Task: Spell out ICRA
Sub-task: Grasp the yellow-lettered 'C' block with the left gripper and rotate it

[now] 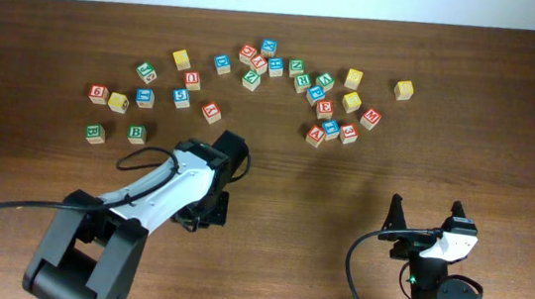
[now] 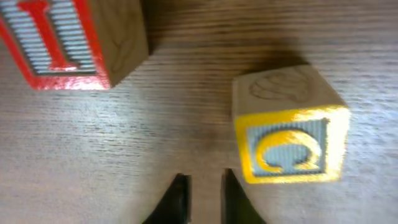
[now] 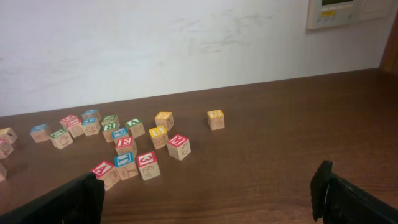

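Observation:
In the left wrist view my left gripper (image 2: 204,186) is slightly open and empty, low over the table. A red-edged I block (image 2: 62,37) lies at the upper left of it. A yellow-edged C block (image 2: 289,146) lies just to the right of the fingertips, apart from the I block. In the overhead view the left arm (image 1: 195,177) hides both blocks and the jaws. My right gripper (image 1: 425,214) is open and empty at the front right, also seen in the right wrist view (image 3: 208,199). A red A block (image 3: 104,171) lies in the far cluster.
Many letter blocks are scattered along the far half of the table (image 1: 286,72), in a left group (image 1: 143,97) and a right group (image 1: 337,107). A lone yellow block (image 1: 404,89) sits at the far right. A wall (image 3: 186,43) stands behind the table.

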Tool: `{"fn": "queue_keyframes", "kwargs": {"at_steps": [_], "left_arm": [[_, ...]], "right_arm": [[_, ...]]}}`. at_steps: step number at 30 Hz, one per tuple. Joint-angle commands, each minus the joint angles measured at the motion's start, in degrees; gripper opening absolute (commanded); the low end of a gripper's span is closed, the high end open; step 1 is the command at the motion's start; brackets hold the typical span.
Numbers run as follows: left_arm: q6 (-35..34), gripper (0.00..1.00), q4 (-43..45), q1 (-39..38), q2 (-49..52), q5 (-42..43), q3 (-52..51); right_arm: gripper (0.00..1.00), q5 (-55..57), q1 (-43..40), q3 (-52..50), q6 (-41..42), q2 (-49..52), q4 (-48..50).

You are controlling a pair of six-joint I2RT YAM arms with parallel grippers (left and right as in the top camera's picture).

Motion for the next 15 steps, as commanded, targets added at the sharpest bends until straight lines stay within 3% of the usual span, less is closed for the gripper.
{"fn": "queue_keyframes", "kwargs": {"at_steps": [1,7,15], "left_arm": [[-0.42,0.38,-0.15,0.35,0.61,5.05,1.70],[-0.42,0.40,2.71,0.35,0.61,6.95,1.70],[1.75,0.30,7.63,0.35,0.61,2.58,1.70]], "right_arm": [[0.98,0.52,-0.48,-0.28,-0.42,-0.44,-0.44],[0.98,0.52,-0.48,-0.28,-0.42,-0.44,-0.44],[0.98,0.52,-0.48,-0.28,-0.42,-0.44,-0.44]]}}
